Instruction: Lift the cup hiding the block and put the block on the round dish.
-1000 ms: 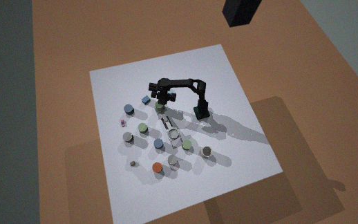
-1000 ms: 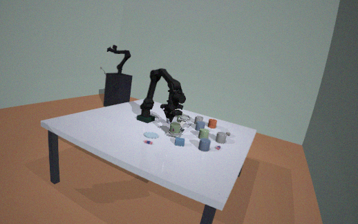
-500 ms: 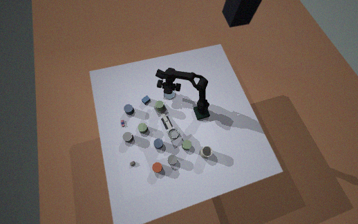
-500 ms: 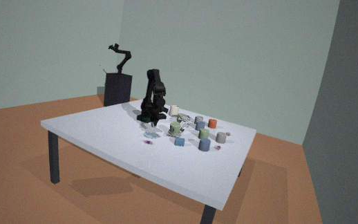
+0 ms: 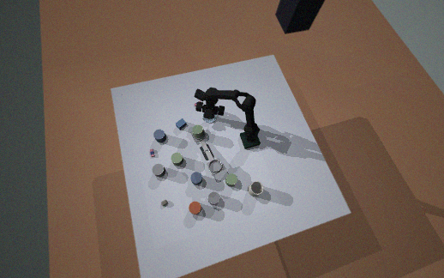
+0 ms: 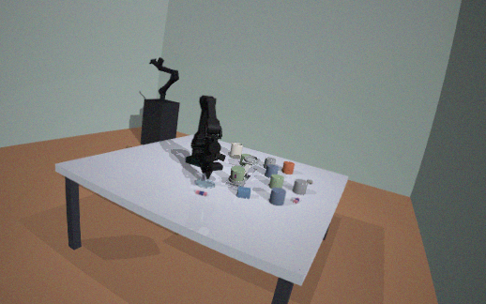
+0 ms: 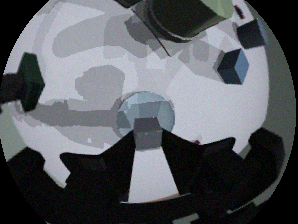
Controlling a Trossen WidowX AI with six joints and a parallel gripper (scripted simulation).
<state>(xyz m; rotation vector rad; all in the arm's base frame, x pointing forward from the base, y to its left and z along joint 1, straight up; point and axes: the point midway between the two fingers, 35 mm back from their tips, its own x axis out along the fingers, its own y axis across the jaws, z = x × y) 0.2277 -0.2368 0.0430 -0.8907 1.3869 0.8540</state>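
My gripper (image 5: 209, 117) (image 6: 207, 176) (image 7: 147, 131) points down over the round dish and is shut on a small grey block (image 7: 148, 137). The pale blue round dish (image 5: 209, 121) (image 6: 205, 184) (image 7: 145, 104) lies flat just below the fingertips. The wrist view shows the block in front of it; a gap between block and dish is hard to judge. The balance (image 5: 207, 151) has a green cup (image 5: 197, 130) (image 6: 237, 174) (image 7: 192, 17) on its end nearer the dish. Its other end shows an open ring with no cup. Another green cup (image 5: 231, 179) stands on the table beside that end.
A blue box (image 5: 181, 123) (image 6: 243, 192) (image 7: 234, 67) and a small red-and-blue thing (image 6: 201, 192) lie near the dish. Another green cup (image 5: 177, 159), blue cups, grey cups, an orange cup (image 5: 195, 208) and a cream cup (image 5: 255, 189) stand around the balance.
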